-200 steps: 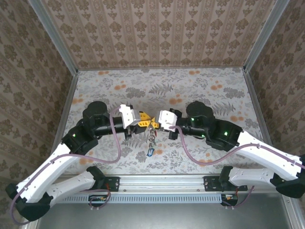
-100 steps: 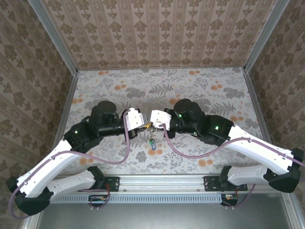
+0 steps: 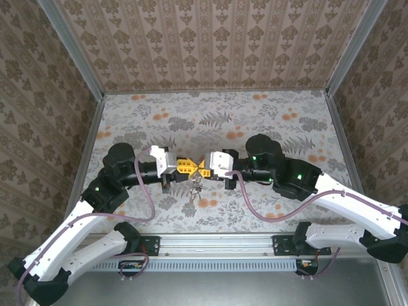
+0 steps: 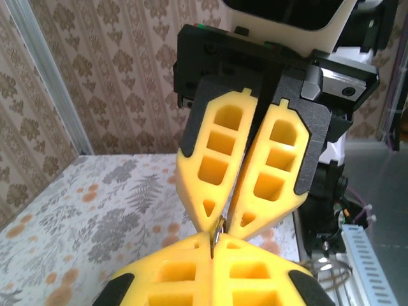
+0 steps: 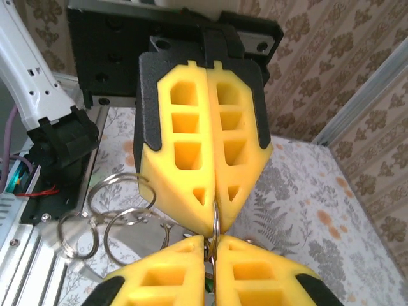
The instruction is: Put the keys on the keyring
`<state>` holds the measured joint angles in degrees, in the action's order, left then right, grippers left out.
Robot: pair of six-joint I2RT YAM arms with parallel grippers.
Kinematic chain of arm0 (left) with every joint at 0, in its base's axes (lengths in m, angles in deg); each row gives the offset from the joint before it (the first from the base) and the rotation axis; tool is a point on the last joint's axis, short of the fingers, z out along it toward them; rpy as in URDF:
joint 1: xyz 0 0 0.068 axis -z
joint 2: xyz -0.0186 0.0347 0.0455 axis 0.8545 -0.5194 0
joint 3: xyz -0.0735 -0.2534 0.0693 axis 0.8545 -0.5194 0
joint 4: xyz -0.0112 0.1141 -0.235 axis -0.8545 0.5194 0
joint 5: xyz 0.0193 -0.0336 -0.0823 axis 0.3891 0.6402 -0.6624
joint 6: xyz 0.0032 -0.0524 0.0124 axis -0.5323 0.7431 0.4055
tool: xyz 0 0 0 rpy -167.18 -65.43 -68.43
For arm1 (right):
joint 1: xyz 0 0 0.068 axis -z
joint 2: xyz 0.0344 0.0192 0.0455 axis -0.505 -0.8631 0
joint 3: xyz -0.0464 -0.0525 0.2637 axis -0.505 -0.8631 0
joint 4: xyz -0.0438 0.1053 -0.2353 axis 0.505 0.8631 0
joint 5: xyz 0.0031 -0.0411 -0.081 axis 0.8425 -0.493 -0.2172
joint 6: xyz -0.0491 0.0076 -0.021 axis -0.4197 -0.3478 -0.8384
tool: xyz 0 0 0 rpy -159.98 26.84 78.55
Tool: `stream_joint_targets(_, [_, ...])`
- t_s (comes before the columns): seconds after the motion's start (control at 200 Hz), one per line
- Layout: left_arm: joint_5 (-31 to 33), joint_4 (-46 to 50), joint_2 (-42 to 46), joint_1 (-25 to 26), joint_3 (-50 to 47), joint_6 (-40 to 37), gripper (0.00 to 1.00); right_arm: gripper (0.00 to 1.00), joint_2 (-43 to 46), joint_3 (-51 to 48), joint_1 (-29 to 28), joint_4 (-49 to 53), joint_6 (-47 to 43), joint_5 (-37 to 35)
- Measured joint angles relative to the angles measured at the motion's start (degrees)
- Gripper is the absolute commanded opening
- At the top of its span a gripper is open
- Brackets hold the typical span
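While both grippers met tip to tip above the middle of the table (image 3: 274, 121), slightly toward its near edge, the job looked well advanced rather than finished. The left gripper (image 3: 190, 167) had its yellow fingers pressed together on the thin metal keyring (image 5: 216, 223), and the right gripper (image 3: 203, 166) was just closing on the same loop from the opposite side, so the ring sat edge-on between the two pairs of tips, held clear of the table. A cluster of small wire rings (image 5: 115, 217) hung just beside the pinch, and the keys (image 3: 194, 189) dangled under the grippers. They were too small from above to count or to tell by colour.

No loose key showed on the patterned table, which suggested that most of the threading was done. Whether one key was part-way round the coil could not be told. What seemed left was seating whatever was on the coil and setting the bunch down.

Room was generous: bare table stretched toward the far edge and both far corners, and to either side. The tight spots were the rail (image 3: 217, 245) along the near edge and the two forearms, which converged on the pinch.
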<state>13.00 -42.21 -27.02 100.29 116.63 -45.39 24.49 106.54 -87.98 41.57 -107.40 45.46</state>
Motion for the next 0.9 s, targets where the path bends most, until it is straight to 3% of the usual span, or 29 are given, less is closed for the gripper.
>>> stream_joint_targets(0.205, [-4.92,-8.39,-0.55,-1.33,-2.19,5.16,0.00,0.00,1.55,-0.96,0.07,-1.99,0.13,0.44])
stream_joint_targets(0.305, [-5.29,-8.04,-1.25,-1.38,-1.27,5.09,0.00,0.00,1.97,-0.96,0.13,-2.36,0.28,-0.26])
stream_joint_targets(0.555, [11.50,14.53,-6.60,5.92,12.61,-8.09,0.11,0.00,-0.04,2.32,0.48,1.75,0.22,-5.66])
stream_joint_targets(0.72, [20.57,23.26,-10.01,9.31,16.83,-13.60,0.12,0.00,-2.34,3.56,0.61,5.49,0.00,-8.28])
stream_joint_targets(0.755, [22.08,24.57,-10.60,9.90,17.14,-14.38,0.10,0.00,-2.84,3.67,0.66,6.45,-0.02,-8.66])
stream_joint_targets(0.785, [23.23,25.49,-11.08,10.38,17.22,-14.86,0.00,0.00,-3.28,3.74,0.66,7.26,-0.17,-9.01])
stream_joint_targets(0.9, [24.81,27.91,-12.07,11.32,17.33,-16.81,0.00,0.00,-4.37,3.96,0.63,9.75,-0.33,-9.57])
